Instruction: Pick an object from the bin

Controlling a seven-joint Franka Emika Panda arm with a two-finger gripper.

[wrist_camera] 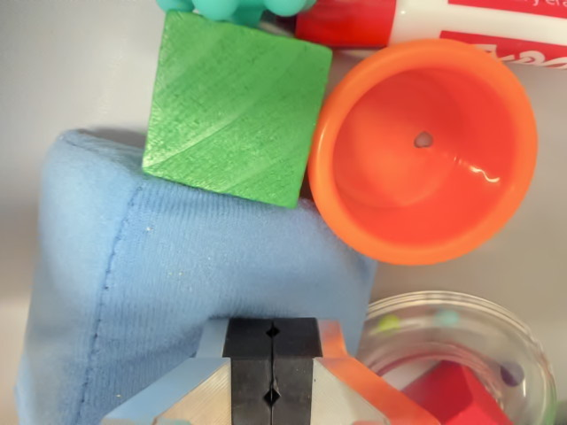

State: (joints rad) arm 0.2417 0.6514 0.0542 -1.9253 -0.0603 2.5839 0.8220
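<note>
My gripper [271, 372] sits at the bottom middle of the wrist view, its two black pads pressed together with nothing between them. It hovers over a soft blue cloth pouch [177, 283] that fills the lower left. A green wooden block [235, 108] rests on the pouch's upper edge. To the wrist view's right lies an orange cup [425, 150], its open mouth facing the camera and a small hole in its bottom.
A red and white tube [425, 22] lies along the top edge, beside a teal knobbly toy [235, 9]. A clear round container [461, 354] holding a red piece and small coloured beads sits at the lower right. The grey bin floor [53, 62] shows at upper left.
</note>
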